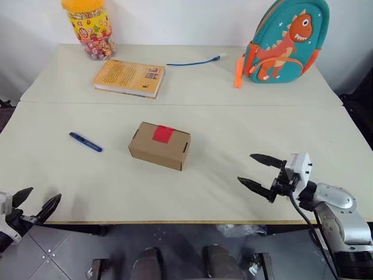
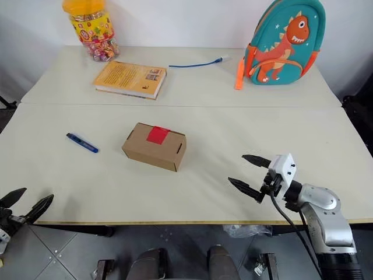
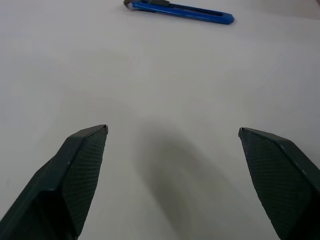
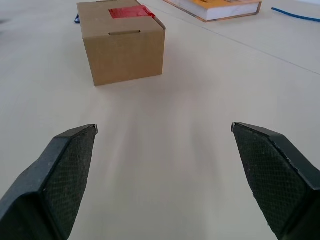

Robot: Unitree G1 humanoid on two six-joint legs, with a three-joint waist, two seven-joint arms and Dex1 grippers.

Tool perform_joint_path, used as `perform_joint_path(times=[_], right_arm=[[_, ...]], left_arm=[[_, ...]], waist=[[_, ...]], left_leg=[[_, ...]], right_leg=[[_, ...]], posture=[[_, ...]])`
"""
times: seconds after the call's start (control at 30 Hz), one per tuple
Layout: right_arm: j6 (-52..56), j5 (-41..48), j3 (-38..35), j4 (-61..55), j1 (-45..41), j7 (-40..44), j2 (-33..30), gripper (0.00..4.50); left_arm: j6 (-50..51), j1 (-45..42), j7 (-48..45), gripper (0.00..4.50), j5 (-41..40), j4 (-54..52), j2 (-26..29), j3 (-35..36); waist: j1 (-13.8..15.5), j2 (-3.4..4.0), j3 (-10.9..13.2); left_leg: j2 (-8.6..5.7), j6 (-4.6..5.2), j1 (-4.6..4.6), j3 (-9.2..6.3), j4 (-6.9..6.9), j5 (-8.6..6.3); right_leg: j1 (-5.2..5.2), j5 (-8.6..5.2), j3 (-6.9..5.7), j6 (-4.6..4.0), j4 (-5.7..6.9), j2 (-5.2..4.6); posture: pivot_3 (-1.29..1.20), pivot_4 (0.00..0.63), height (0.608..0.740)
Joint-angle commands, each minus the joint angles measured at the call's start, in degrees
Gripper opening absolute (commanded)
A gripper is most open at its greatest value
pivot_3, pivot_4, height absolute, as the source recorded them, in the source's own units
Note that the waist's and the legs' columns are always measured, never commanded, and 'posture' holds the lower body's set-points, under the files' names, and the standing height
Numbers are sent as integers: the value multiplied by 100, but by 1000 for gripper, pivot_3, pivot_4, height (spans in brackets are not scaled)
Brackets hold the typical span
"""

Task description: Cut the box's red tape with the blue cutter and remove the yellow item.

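The box [image 1: 159, 146] is sitting closed near the middle of the front table [image 1: 233, 134], a small brown cardboard carton turned at a slight angle to the table edge. A square patch of red tape [image 1: 163, 134] is lying across its top at the far edge, bridging the seam of the lid. In the right wrist view the tape is showing bright and smooth, and a thin slot is running along the upper part of the facing side wall.

The blue cutter [image 1: 85, 142] is lying flat on the table to the left of the box, well apart from it, a slim blue stick with a darker end pointing away toward the far left.

The left gripper [image 1: 36, 204] is hovering at the near left edge of the table with its two black fingers spread wide and nothing between them, the cutter lying ahead of it. The right gripper [image 1: 260, 172] is hanging over the near right part of the table, pointing toward the box, its fingers also spread wide and gripping nothing.

On the far table a yellow book [image 1: 129, 77], a candy jar [image 1: 90, 27], a thin blue cable [image 1: 193, 62] and a dinosaur backpack [image 1: 285, 39] are resting.
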Motion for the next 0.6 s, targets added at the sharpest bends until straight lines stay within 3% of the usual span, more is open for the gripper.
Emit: perform_joint_path(times=[0.03, 0.13, 0.17, 0.27, 0.47, 0.6], right_arm=[[-18, -6, 80, -227, -106, -33, 15, 4500], [153, 27, 249, -293, -238, -116, 92, 4500], [425, 18, 377, -379, -363, -309, 149, 4500], [1009, -334, 957, -516, -753, -573, 194, 3877], [946, -1263, 2027, -151, -1348, -896, 619, 1813], [781, -1835, 2416, 463, -1881, -1250, 1061, 394]], left_arm=[[-159, 40, 62, 4454, 101, -230, 22, 10], [30, -21, -84, 4454, -166, -571, 26, -102], [253, -216, -32, 4280, -380, -797, 45, -198], [455, -1120, 308, 3605, 15, -978, 325, -859], [908, -3269, 1010, 1716, 1040, 0, 627, -2218], [1093, -4158, 750, 477, 1308, 572, 467, -3071]], waist=[[-2, 0, 0], [-24, 0, 0], [-20, -2, 0], [32, 0, 2], [98, -4, -1], [39, -2, 1]], left_leg=[[0, 0, 0, 0, 0, 0], [0, -1, 3, 2, 0, 0], [1, -1, 3, 1, 0, 0], [1, -3, 2, -2, 7, 4], [-3, -3, 0, -13, 34, 9], [3, -4, -15, 5, 66, 7]], right_leg=[[0, 0, 0, 0, 0, 0], [0, 0, 2, 0, 2, 1], [0, 0, 1, 0, 3, 2], [-1, 0, 1, 0, 17, 2], [-6, 2, 1, 0, 46, 8], [-22, 2, 1, 2, 55, 10]], posture=[[0, 150, 740], [0, 150, 740], [0, 150, 740], [0, 150, 740], [0, 150, 740], [0, 150, 740]])
